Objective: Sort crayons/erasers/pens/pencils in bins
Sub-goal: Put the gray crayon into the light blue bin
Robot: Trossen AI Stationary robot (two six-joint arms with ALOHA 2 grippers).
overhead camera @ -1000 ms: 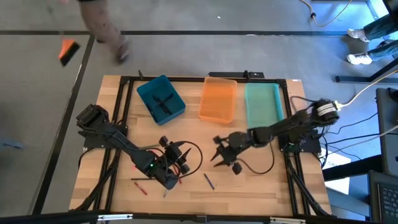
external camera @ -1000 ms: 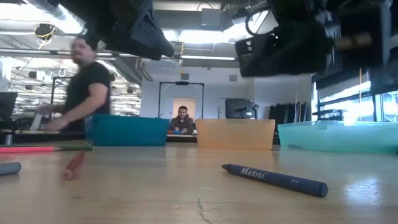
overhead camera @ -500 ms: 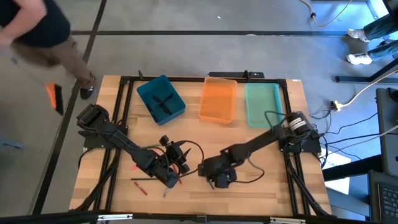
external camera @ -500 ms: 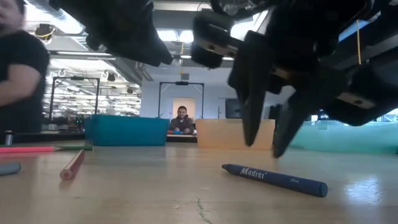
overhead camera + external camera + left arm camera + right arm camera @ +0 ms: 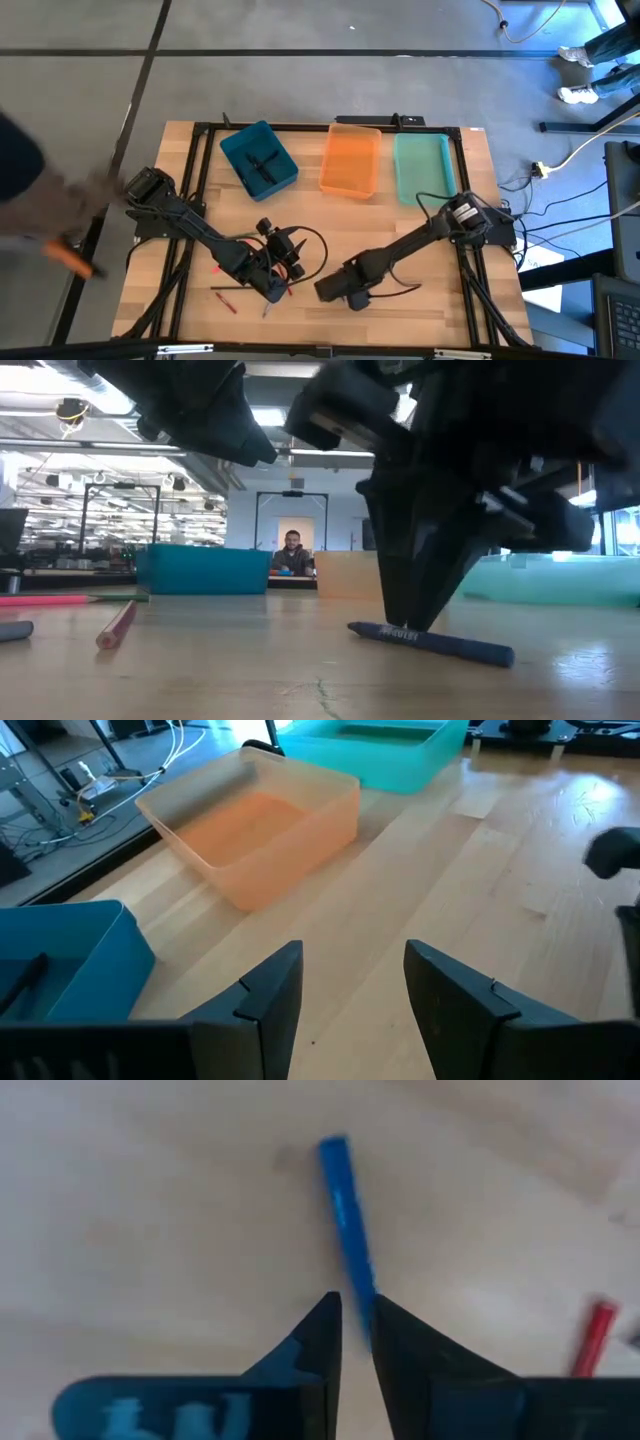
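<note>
At the near edge of the tabletop (image 5: 400, 300), low in the high view's centre, the right gripper (image 5: 408, 622) stands with its tips down on a blue crayon (image 5: 432, 642). In the low view the crayon lies flat on the wood at lower centre-right, the dark fingers (image 5: 395, 575) coming down onto its left end. The right wrist view shows the two fingers drawn close, a narrow gap between them, with the crayon (image 5: 346, 1230) running into that gap; whether they already pinch it I cannot tell. A red stick (image 5: 592, 1338) lies at that frame's right edge.

Left of it in the high view, the left gripper (image 5: 285, 258) hangs over the lower-left part of the tabletop among black cables (image 5: 310, 245). Its fingers (image 5: 270, 995) are spread with bare wood between them and hold nothing.

Near the left arm, a red stick (image 5: 224, 294) and another short red one (image 5: 230, 307) lie at the high view's lower left. In the low view a red stick (image 5: 117, 626) lies at left, a pink one (image 5: 45, 599) and a grey stub (image 5: 15, 630) at the far left edge.

Farther back, along the top of the tabletop, the three bins stand in a row: the teal-blue bin (image 5: 236, 160) at upper left, turned askew, with dark sticks (image 5: 263, 164) inside; the orange bin (image 5: 350, 165) at centre; the mint green bin (image 5: 425, 168) just beside it on the right.

Beyond the tabletop, a blurred person (image 5: 35, 195) passes at the high view's left edge, and another person (image 5: 292, 552) sits in the low view's distant centre.
</note>
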